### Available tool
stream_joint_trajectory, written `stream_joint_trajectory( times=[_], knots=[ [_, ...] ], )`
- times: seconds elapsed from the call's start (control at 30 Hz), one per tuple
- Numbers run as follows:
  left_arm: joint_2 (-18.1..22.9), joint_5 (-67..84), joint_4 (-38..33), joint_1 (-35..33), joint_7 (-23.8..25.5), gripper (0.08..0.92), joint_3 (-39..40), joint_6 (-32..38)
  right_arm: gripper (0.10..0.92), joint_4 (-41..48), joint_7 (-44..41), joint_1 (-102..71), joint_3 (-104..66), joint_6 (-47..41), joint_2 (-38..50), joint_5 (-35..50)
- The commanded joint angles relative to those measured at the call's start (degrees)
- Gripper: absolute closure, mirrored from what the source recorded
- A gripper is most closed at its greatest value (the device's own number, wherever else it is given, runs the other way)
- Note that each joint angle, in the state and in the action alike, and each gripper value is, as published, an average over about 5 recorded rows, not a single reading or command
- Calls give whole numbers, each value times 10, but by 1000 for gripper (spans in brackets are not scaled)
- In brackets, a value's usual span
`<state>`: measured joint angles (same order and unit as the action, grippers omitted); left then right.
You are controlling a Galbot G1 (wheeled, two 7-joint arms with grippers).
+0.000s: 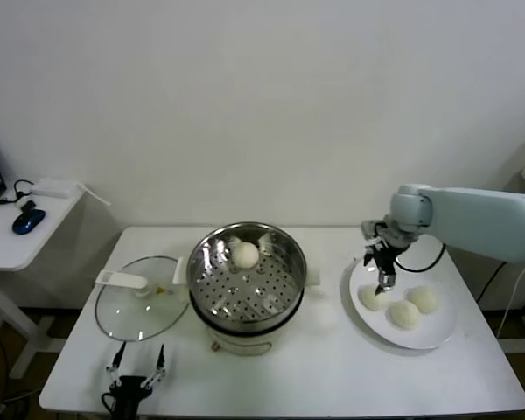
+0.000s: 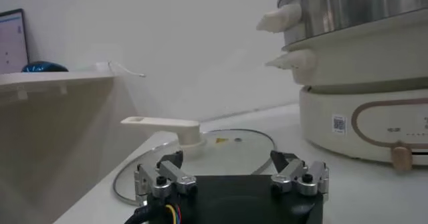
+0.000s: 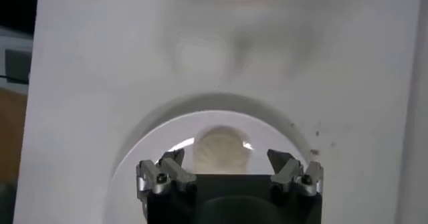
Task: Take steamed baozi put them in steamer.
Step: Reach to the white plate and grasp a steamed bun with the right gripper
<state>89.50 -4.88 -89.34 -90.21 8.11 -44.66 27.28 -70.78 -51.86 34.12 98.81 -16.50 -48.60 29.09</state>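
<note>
Hovering over the leftmost baozi (image 1: 372, 298) on the plate (image 1: 437, 337), the right gripper (image 1: 383, 282) is held with jaws released, so it can be grasped for the steamer (image 1: 246, 276).

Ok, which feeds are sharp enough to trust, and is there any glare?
Head view: sharp, with bright reflections on the steamer wall. Right wrist view: the bun and plate are soft, the table beyond smeared. Left wrist view: clear, faint sheen on the glass lid.

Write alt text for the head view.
The right claw, open, hangs over a white plate holding three steamed baozi, on a white table. A fourth bun sits in the steel steamer at centre, beside a glass lid; the left claw, open, waits at the near edge.
</note>
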Motion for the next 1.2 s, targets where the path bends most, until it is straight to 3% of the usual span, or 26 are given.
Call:
stream_joint_trajectory(
  times=[0.03, 0.57, 0.83, 1.0, 1.2],
  knots=[
    [0, -3, 3, -1, 0, 177, 0, 2, 203, 27, 29, -102, -66, -24, 20, -65],
    [1, -12, 9, 0, -4, 177, -3, 5, 209, 81, 42, -158, -134, -22, -1, -88],
    [1, -12, 7, -1, -4, 177, -4, 5, 349, 80, 31, -148, -135, -23, -7, -86],
    [1, -12, 3, -2, -4, 177, -4, 4, 400, 40, 12, -79, -96, -23, 2, -51],
    [-1, -12, 4, -1, -4, 177, -1, 5, 413, -39, -11, 104, 14, -27, -4, 50]
  ],
)
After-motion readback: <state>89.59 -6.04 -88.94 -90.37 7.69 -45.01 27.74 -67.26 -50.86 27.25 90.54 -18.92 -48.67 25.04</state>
